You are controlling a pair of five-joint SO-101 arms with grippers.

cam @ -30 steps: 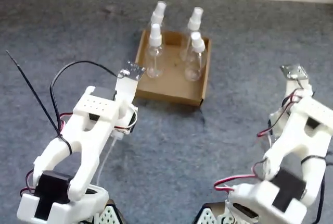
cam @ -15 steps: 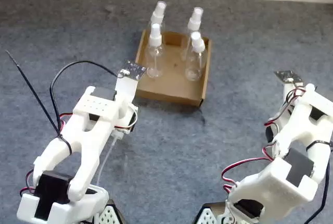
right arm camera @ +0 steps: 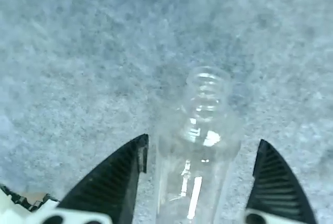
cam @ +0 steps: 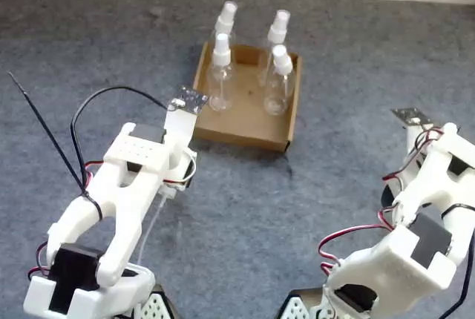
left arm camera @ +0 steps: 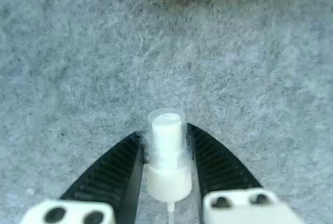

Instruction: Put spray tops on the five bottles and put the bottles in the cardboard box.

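Within left gripper [left arm camera: 164, 133], spray top [left arm camera: 167, 168]; within right gripper, clear bottle [right arm camera: 200, 140]

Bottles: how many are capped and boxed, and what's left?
Done: four capped bottles stand in the cardboard box. In hand: the left gripper clamps the fifth spray top; the right gripper sits open around the uncapped bottle. Left: fit that top, box the bottle.

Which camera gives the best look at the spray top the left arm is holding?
The left wrist view: the spray top sits close and unobstructed, clamped between the fingers of the left hand. In the high view the left arm covers most of it, leaving its thin tube visible beneath the arm.
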